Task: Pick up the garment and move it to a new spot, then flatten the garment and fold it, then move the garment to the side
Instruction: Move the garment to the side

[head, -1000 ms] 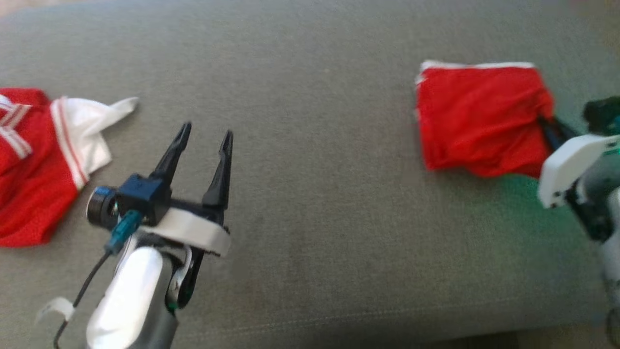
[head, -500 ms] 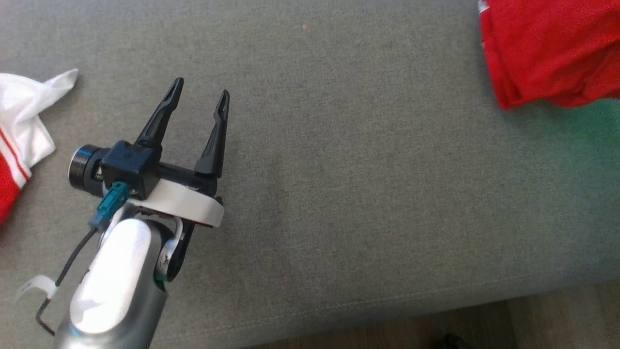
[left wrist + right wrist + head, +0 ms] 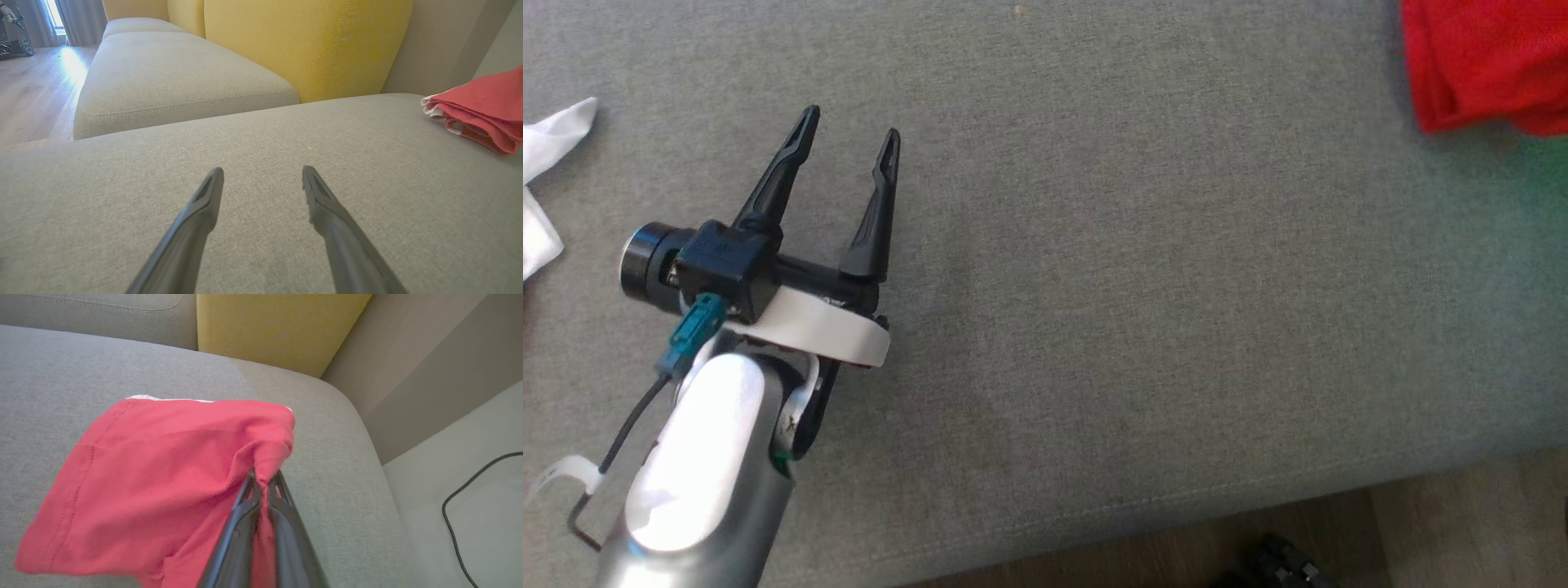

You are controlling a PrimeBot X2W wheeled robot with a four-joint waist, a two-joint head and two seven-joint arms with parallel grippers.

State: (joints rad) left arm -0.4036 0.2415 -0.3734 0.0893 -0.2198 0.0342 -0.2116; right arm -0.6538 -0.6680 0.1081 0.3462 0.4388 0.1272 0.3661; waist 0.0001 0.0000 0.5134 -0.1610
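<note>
And here we are: the left gripper (image 3: 851, 122) is hovering over the grey seat cushion (image 3: 1143, 278) at about eight o'clock in the head view, its two dark fingers spread wide apart, pointing up towards twelve and holding nothing at all. From its own wrist camera those fingers are reaching out over bare grey fabric, with the red garment (image 3: 482, 110) lying folded at two o'clock, white edging peeking out of the layers, and a yellow back cushion (image 3: 306, 45) standing behind at twelve. Over on the other side, the right gripper (image 3: 264, 475) is clamped tight on the garment's near corner, jaws pressed together with red fabric bunching up between them, while the rest of the cloth is spreading out towards nine o'clock across the cushion in the right wrist view. In the head view that garment is sitting way up in the one o'clock corner, partly cut off by the frame. A scrap of white cloth (image 3: 547, 155) is lying at the nine o'clock edge, well apart from the left gripper. A black cable (image 3: 457, 498) is trailing over the pale surface at four o'clock in the right wrist view, and wooden floor (image 3: 1437, 523) is showing at five o'clock below the cushion's front seam.
</note>
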